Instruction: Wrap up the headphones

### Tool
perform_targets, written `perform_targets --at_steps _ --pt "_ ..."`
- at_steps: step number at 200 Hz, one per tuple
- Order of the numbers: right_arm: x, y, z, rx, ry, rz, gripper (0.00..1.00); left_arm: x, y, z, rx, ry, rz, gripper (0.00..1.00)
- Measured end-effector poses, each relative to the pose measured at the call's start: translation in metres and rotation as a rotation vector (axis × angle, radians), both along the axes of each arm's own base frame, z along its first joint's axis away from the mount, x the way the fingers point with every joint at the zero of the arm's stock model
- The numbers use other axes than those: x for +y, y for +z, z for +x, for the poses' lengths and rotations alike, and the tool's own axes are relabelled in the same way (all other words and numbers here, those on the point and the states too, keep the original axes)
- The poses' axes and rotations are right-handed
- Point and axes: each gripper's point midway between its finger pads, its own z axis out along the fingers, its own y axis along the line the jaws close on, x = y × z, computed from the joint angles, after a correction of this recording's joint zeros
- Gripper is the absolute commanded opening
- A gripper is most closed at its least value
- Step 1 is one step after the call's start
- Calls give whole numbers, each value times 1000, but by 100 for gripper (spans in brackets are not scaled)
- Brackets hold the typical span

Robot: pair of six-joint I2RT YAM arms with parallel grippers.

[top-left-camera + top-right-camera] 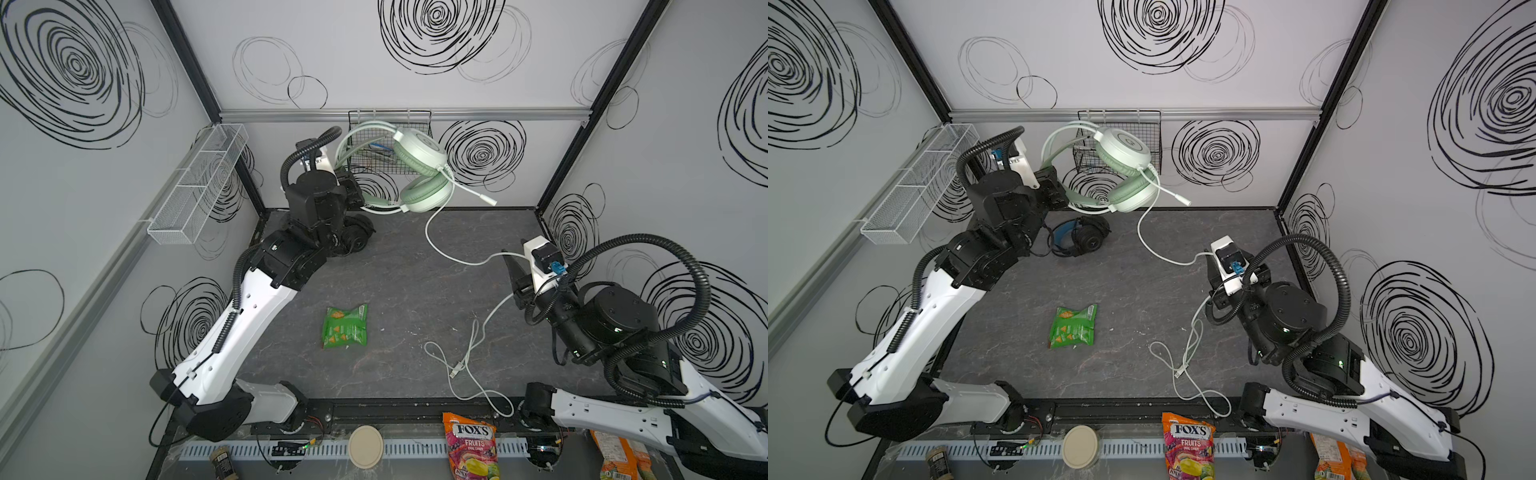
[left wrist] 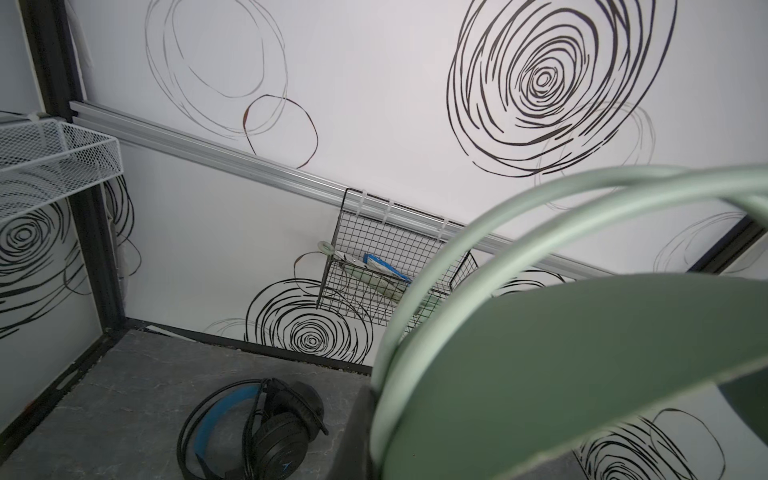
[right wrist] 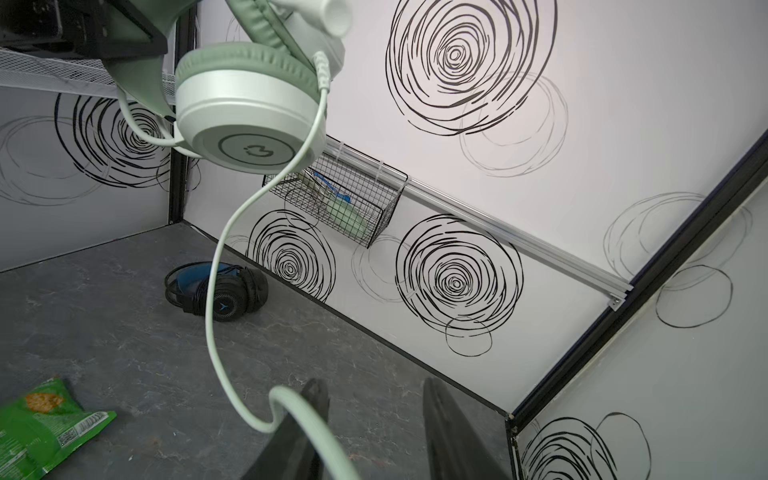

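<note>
The mint green headphones (image 1: 419, 156) (image 1: 1125, 151) hang in the air near the back wall, ear cups together. My left gripper (image 1: 357, 195) is shut on their headband (image 2: 540, 374). Their pale cable (image 1: 440, 245) drops from the lower ear cup (image 3: 245, 104) and runs between the fingers (image 3: 307, 419) of my right gripper (image 3: 376, 390), which is partly closed. Past it, the cable runs on in loose loops (image 1: 465, 361) over the table's front edge. The black headphones (image 1: 1079, 237) (image 2: 266, 432) (image 3: 224, 291), with a blue-lined headband, lie on the table below the left arm.
A green snack bag (image 1: 345, 326) lies mid-table. A black wire basket (image 1: 374, 153) hangs on the back wall behind the mint headset, and a white mesh basket (image 1: 199, 183) on the left wall. A candy bag (image 1: 471, 444), a round lid (image 1: 365, 446) and an orange bag (image 1: 619, 457) sit along the front.
</note>
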Motion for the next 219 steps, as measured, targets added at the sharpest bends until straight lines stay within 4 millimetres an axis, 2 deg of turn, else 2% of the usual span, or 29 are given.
perform_targets --at_steps 43,90,118,137,158,178,194,219 --pt "4 23 -3 -44 32 -80 0 9 4 3 -1 56 119 0" --pt "-14 43 4 -139 -92 -142 0 18 -13 19 39 76 231 0" --pt "-19 54 13 -167 -179 -134 0 13 -23 23 44 14 303 0" --pt "-20 58 36 -145 -249 -134 0 3 -31 18 48 -39 349 0" --pt "-35 68 78 -100 -335 -83 0 0 -43 6 58 -72 395 0" --pt "-44 68 116 -38 -362 -40 0 0 -50 -9 60 -88 438 0" --pt "-35 67 133 2 -331 -4 0 1 -51 -21 53 -90 470 0" --pt "-15 68 145 38 -258 32 0 -2 -56 -36 41 -104 518 0"
